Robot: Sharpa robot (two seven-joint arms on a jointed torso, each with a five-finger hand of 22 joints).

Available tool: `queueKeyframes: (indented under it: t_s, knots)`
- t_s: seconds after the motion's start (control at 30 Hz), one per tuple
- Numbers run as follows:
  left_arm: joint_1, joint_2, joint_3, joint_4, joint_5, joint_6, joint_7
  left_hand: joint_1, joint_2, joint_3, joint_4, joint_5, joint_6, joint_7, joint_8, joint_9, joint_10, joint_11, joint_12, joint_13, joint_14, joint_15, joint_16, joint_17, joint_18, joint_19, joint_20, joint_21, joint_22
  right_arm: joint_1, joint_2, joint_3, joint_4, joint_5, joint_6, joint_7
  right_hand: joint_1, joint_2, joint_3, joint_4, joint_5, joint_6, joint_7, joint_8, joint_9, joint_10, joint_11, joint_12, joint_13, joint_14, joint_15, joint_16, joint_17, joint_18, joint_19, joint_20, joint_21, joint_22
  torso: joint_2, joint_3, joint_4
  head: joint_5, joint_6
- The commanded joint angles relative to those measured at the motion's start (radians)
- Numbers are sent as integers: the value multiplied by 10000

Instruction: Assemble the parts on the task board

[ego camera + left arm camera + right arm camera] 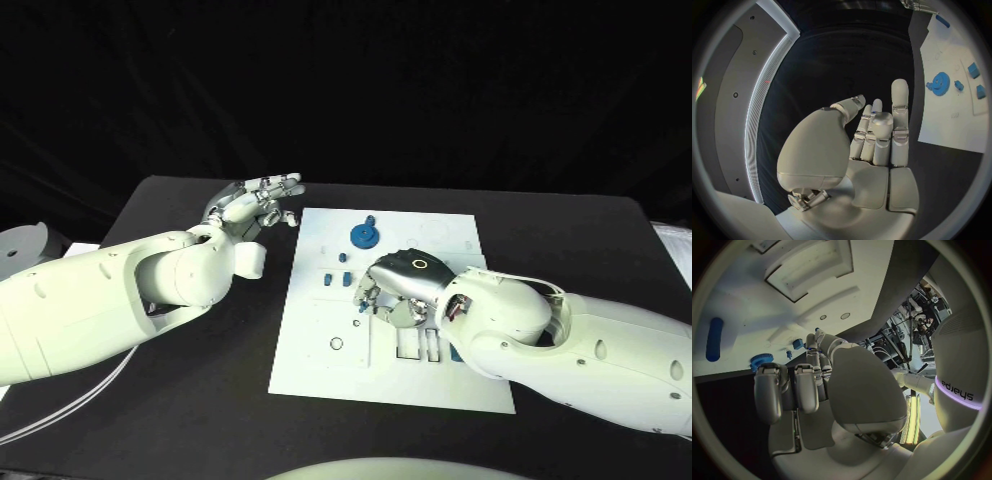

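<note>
Landmark is the task board, the white plate mid-table. Its near end is mostly bare, with a row of narrow slots and two small ring marks; it looks like a free area for seating parts.

Over the board's centre sits the right hand, palm down, fingers curled toward the surface just beside the slots. A small blue part is most likely pinched under the fingertips: the head view shows blue right at the tips, though the right wrist view shows bent fingers but no part clearly between them. Judgement: it is placed low there because it is working or about to work a part on the board, though at which spot cannot be told.

Just on the left-arm side of that hand, small blue blocks lie on the board, loose and apart from each other. Beyond the hand, toward the board's far end, the blue gear lies flat on the board, untouched. The right wrist view also catches a blue rod-like part lying on the board, well apart from the gear.

Off the board's far left corner, the left hand hovers over black table, fingers extended and spread, holding nothing. Probably parked there to keep clear of the right arm's work.

Task looks early: most parts are loose.
</note>
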Motion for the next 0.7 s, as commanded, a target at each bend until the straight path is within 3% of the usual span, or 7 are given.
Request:
queueKeyframes:
  t_s: [0.03,0.7]
  knots:
    - [2,17,5,31,25,205,22,-28,-45,-5,-87,1,-86,-12,-20,-1,-88,-23,71,-9,-60,15,-52,-17,101,-69,-11,-36,-12,-31,55,-10,-32,-98,288,142,-128,-10,28,-32,35,79,78,57,16,25,13,-32,-16,738,-30,42,999,145,179,-39,-4,787,3,4,4,11,-38]
    - [2,-19,5,29,25,256,6,-28,-46,-7,-93,0,-99,-6,-18,-1,-104,-18,82,-8,-67,19,-49,-21,102,-73,-8,-39,-13,-180,230,-70,-160,-35,528,209,-173,-13,11,-45,35,71,94,50,20,13,28,-33,-25,734,-20,31,982,153,164,-33,-27,757,-1,2,9,65,-89]
